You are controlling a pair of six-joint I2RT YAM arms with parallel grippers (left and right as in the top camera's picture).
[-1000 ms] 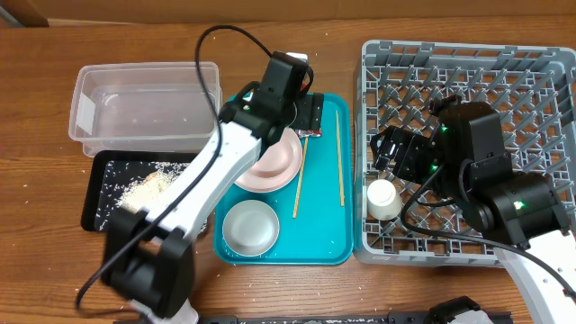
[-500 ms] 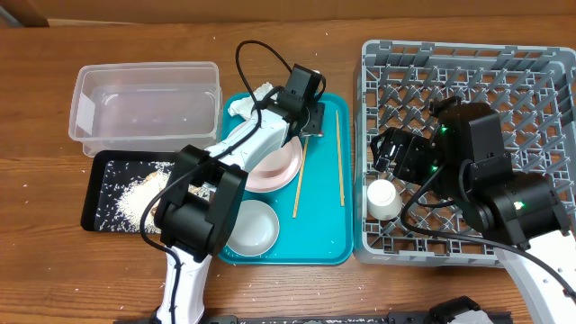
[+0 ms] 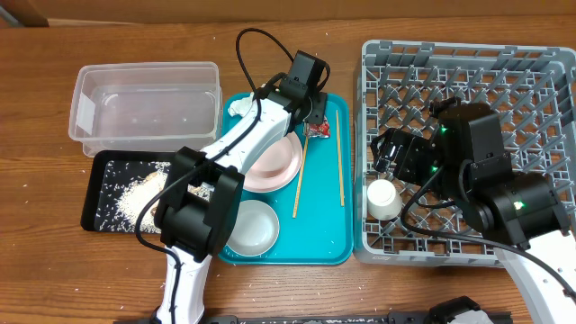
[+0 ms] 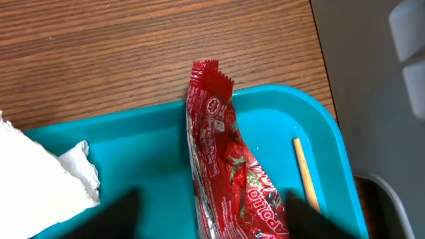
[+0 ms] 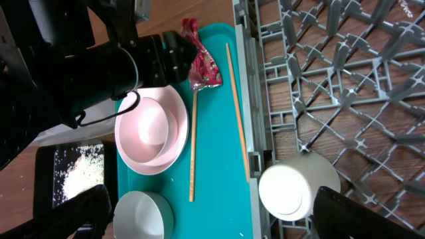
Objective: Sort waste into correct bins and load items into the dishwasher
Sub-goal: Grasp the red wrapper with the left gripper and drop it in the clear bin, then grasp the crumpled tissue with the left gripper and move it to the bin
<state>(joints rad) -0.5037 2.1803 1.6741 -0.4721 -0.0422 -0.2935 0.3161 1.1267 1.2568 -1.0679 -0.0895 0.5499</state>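
Observation:
The red wrapper (image 4: 229,166) lies at the back of the teal tray (image 4: 146,139), between the two spread fingers of my left gripper (image 4: 212,219), which is open and low over it. It also shows in the overhead view (image 3: 317,131) beside the left gripper (image 3: 309,110). The white tissue (image 3: 241,105) lies at the tray's back left. A pink plate (image 3: 274,162), a bowl (image 3: 250,227) and two wooden sticks (image 3: 301,175) rest on the tray. The white cup (image 5: 295,189) sits in the grey dish rack (image 3: 468,90). My right gripper (image 5: 219,209) is open and empty above the rack's left edge.
The clear tub (image 3: 144,108) stands at the back left. The black tray (image 3: 103,171) in front of it holds loose rice (image 3: 148,184). The rack's upright pegs fill the right side. The left arm stretches across the plate.
My left gripper has come down over the back right of the teal tray, and now straddles the red wrapper. The right arm has not moved.

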